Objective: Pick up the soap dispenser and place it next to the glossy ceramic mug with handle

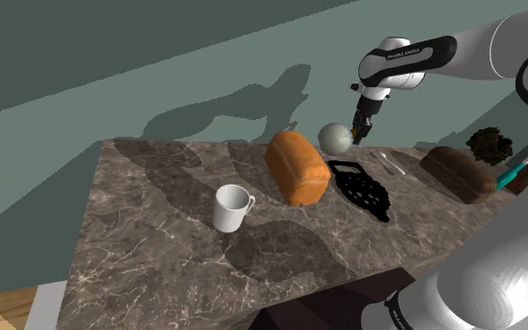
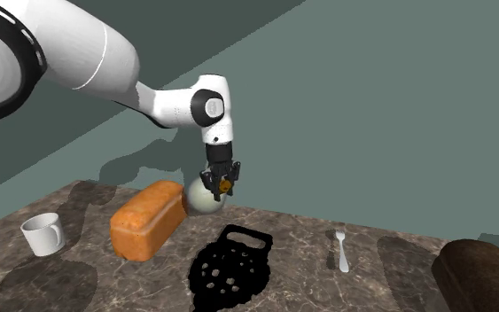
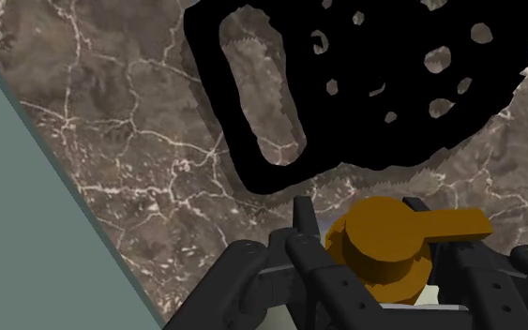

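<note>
Marbled brown countertop (image 1: 149, 253) under a teal wall. In the shoulder view the gripper (image 1: 360, 127) sits right atop the soap dispenser (image 1: 333, 140), a pale round bottle at the back, behind the bread loaf (image 1: 296, 166). The white mug (image 1: 231, 207) stands well apart, with the loaf between them. Second exterior view: the bottle is tucked at the loaf's far end; lifted or not, I can't tell. Wrist view: fingers (image 3: 301, 251) clasp the brown pump head. The grasp looks made; the carry to the mug and the set-down are left.
</note>
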